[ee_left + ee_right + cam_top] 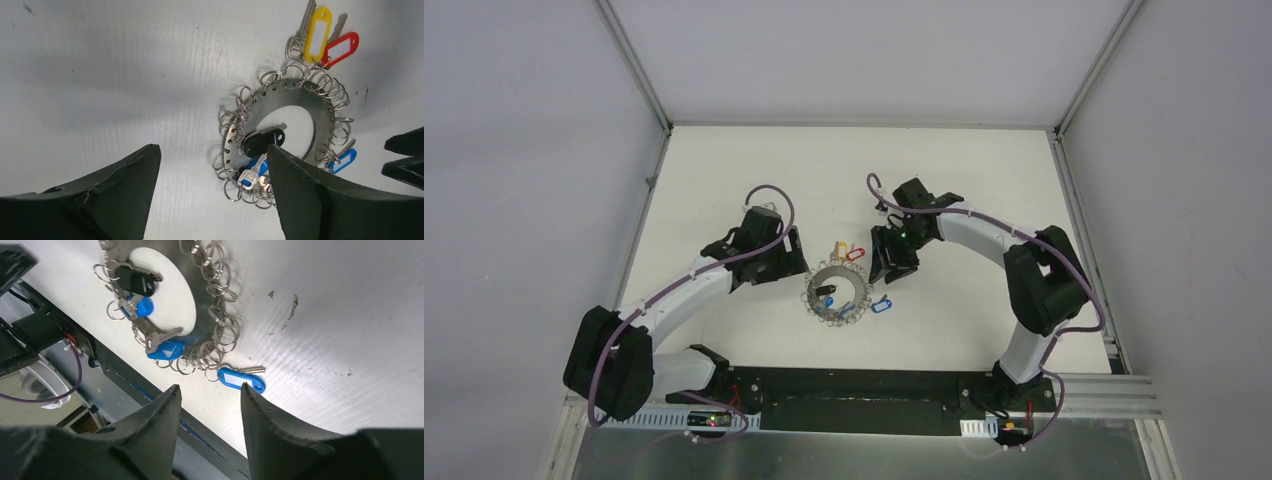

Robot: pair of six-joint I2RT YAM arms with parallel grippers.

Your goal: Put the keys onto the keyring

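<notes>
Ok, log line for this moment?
left gripper: open, empty | right gripper: open, empty, near blue key | keyring: lying flat | red key: by rim

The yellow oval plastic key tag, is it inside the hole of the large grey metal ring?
No, the yellow oval plastic tag lies outside the large grey metal ring, beside the red oval tag.

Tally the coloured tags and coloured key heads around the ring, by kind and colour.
Yellow tag: 1
Red tag: 1
Blue tag: 1
Black key head: 1
Blue key heads: 2
Total: 6
</notes>
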